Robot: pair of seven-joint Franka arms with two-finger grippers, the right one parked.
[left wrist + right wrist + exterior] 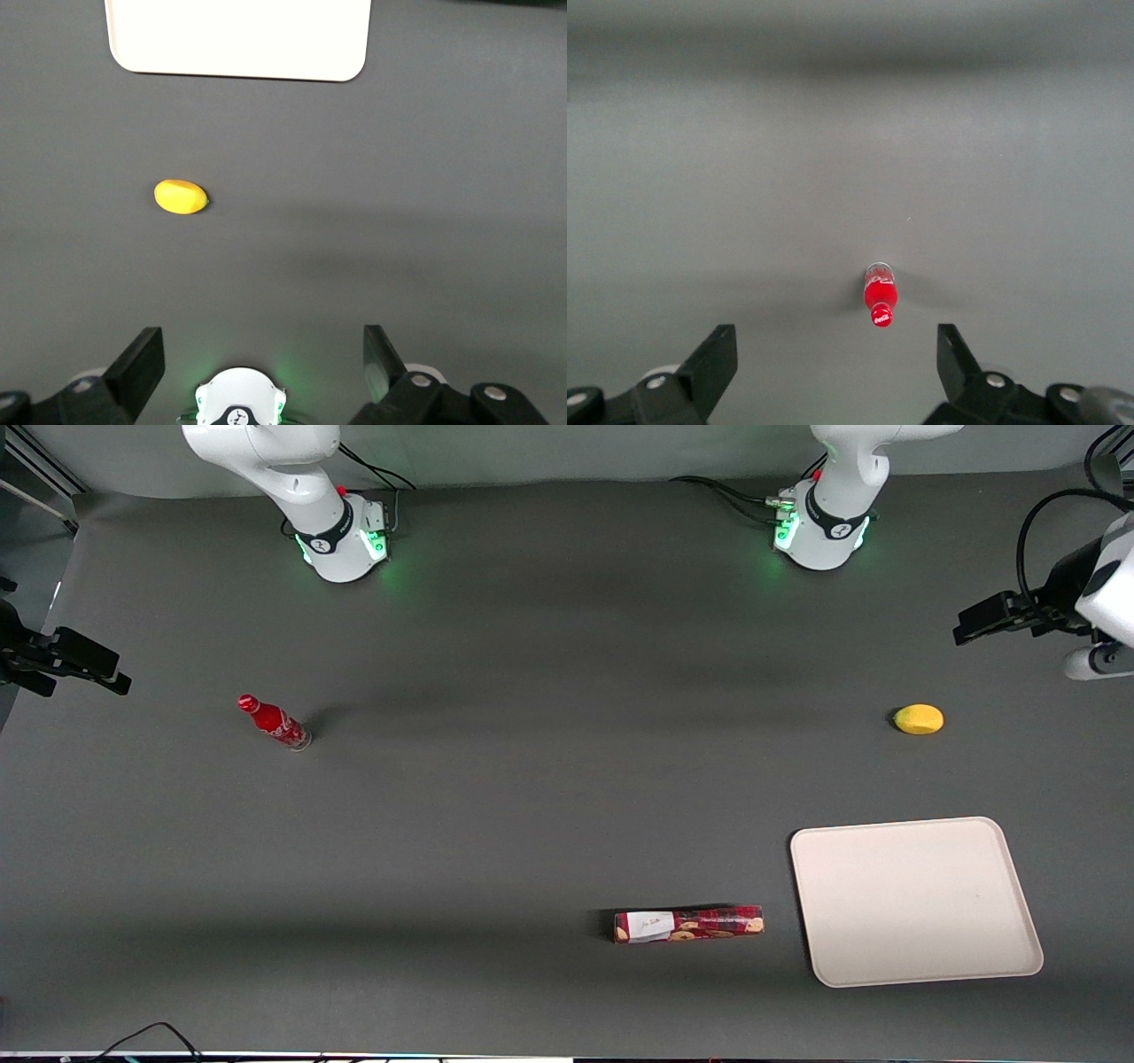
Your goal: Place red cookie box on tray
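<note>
Table [532, 806]: dark grey, matt, looks like smooth cloth or mat w/ no shine. Red cookie box [689, 925]: printed carton, slight sheen on the paper. Tray [916, 901]: cream-white, looks like matt plastic, smooth, w/ low rim. Lemon [919, 719]: yellow, smooth, a bit glossy skin. Red bottle [274, 722]: glossy, prob. plastic or glass. Gripper [264, 354], high over the table near the lemon: fingers [142, 359] wide apart, black matt plastic; arm shells white glossy plastic.

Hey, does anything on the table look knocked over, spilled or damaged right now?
Nothing stands out. The red cookie box lies flat and intact beside the tray, not yet on it. The lemon and the upright red bottle look undisturbed. The hand hangs open above the table, holding nothing.
</note>
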